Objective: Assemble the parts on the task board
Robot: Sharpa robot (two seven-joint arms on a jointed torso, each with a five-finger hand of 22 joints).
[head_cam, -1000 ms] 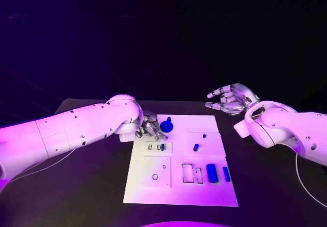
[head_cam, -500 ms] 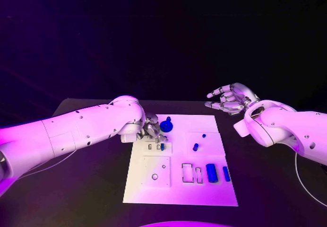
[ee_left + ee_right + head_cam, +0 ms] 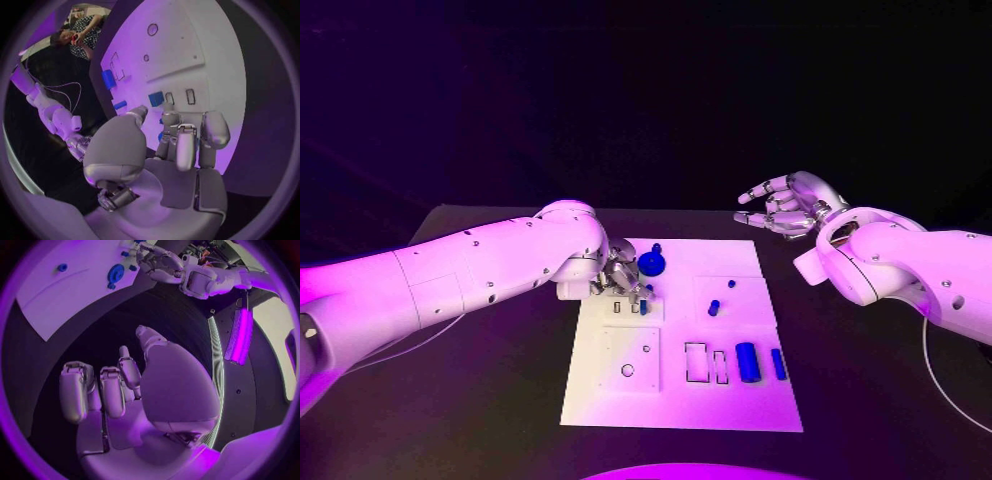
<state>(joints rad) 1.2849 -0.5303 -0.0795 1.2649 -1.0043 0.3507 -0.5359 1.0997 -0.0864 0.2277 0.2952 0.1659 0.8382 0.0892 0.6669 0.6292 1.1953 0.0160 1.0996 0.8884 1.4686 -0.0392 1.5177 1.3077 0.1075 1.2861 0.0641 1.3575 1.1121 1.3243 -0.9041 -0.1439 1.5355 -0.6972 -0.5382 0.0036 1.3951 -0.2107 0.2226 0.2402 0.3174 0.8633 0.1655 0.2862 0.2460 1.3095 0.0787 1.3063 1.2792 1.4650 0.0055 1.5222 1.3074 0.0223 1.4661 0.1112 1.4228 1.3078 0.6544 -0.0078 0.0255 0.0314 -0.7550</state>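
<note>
The white task board lies mid-table. My left hand hovers over the board's far left part, just above two small slots, both empty, with a blue piece beside them. In the left wrist view its fingers curl toward the thumb, with a small blue part glimpsed between them. A round blue part stands beside that hand. My right hand hangs beyond the board's far right corner, fingers apart and holding nothing, as the right wrist view confirms.
Two small blue parts stand on the board's far right part. Two longer blue pieces lie beside rectangular cutouts toward the near right. A raised plate with holes sits near left. Black table surrounds the board.
My left hand has crept a little toward the slots, staying curled. My right hand has stayed roughly in place. The loose parts on the board have not moved.
</note>
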